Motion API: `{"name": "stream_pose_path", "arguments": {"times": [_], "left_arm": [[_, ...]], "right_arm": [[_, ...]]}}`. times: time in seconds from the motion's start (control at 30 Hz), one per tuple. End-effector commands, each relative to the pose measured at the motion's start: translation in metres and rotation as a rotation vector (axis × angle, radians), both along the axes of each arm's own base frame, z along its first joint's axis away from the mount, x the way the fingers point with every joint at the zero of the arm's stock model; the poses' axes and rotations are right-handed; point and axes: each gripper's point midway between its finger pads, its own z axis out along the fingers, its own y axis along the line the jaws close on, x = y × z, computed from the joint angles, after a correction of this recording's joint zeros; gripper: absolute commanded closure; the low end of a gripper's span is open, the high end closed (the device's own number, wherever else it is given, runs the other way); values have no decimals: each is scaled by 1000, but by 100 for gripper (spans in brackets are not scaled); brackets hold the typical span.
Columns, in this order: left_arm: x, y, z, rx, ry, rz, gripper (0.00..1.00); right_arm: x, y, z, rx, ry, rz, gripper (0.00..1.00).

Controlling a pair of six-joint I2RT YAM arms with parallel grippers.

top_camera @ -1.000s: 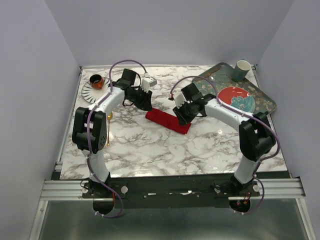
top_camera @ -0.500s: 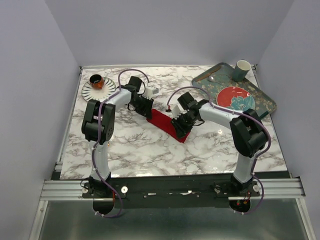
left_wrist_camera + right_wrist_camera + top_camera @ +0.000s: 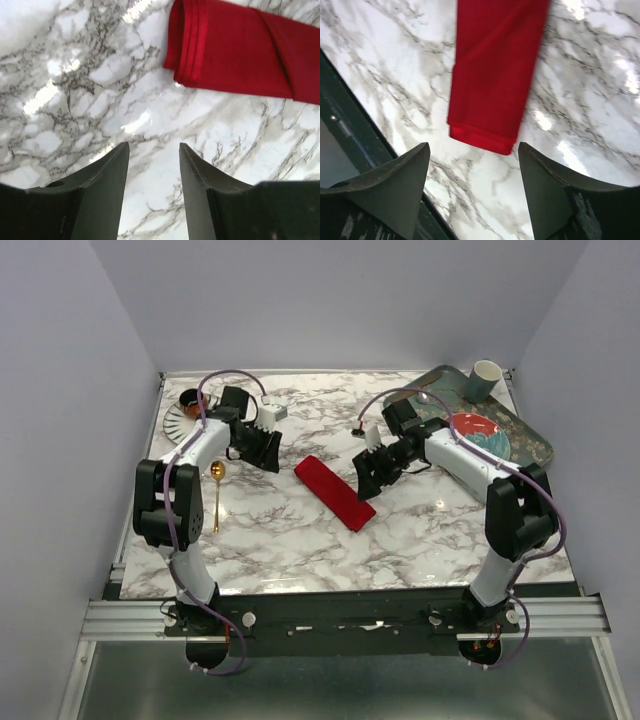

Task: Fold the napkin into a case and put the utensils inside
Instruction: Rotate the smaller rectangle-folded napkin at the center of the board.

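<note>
Hovering either side of the folded napkin [image 3: 335,492], both grippers empty; no utensil loaded yet.
Napkin lies mid-table as a narrow strip between the left gripper [image 3: 152,185] and right gripper [image 3: 472,187], touched by neither; both sets of jaws stand spread with nothing between them. Risk: the layered ends sit loose, so a utensil pushed in may drag or unroll the folds. Gold spoon [image 3: 217,472] lies flat on slick marble well to the left and may slip a pinch. Fork not located in any view.
</note>
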Motion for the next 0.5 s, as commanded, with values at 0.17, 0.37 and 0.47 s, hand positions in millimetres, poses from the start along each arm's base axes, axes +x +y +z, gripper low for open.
{"name": "stream_pose_path", "arguments": {"times": [0.17,0.37,0.47], "left_arm": [[-32,-9,-32,102,66,-78,51],[-19,-33,-45,116,74,-118,52],[-11,-48,-48,113,64,-137,52]], "right_arm": [[8,-6,-35,-82,65,50,16],[0,-2,-53,-62,111,66,16],[-18,5,-56,-32,167,81,17]]}}
